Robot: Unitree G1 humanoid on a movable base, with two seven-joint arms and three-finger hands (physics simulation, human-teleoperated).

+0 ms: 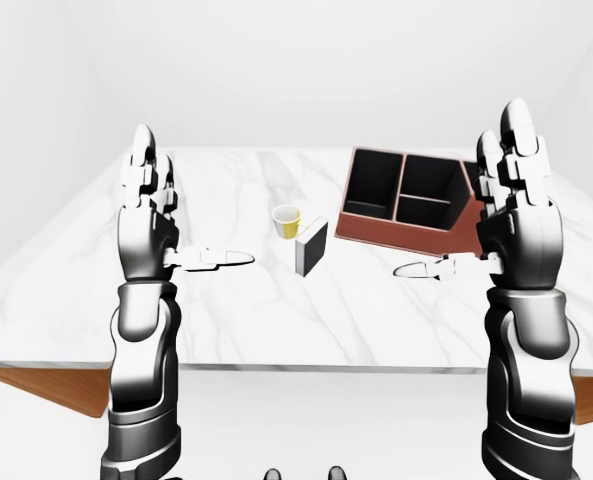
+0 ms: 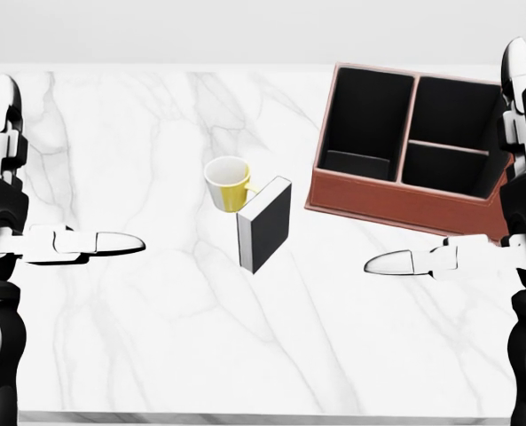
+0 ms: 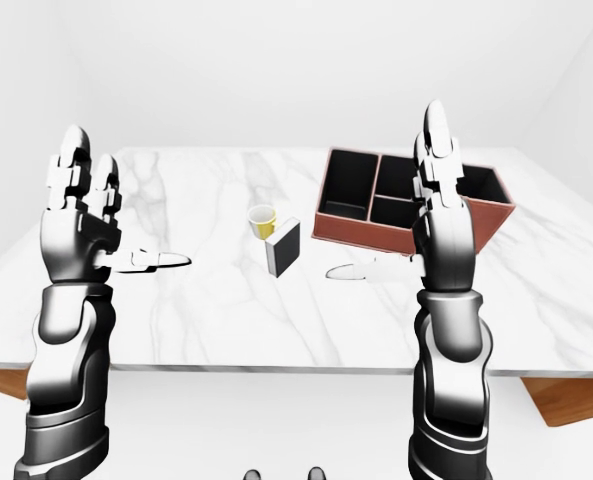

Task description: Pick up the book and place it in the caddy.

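Book [image 2: 264,224] stands upright on table [image 2: 138,337], cup [image 2: 228,183] at 11 o'clock, caddy [image 2: 404,146] at 2; left hand [image 1: 148,215] and right hand [image 1: 516,205] open, empty.

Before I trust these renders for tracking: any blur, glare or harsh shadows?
Head view: sharp, evenly lit, no glare on the white marble table; the standing dark-covered book casts hardly any shadow. Left-eye view: the brown leather caddy has compartments in near-black shade, details lost.
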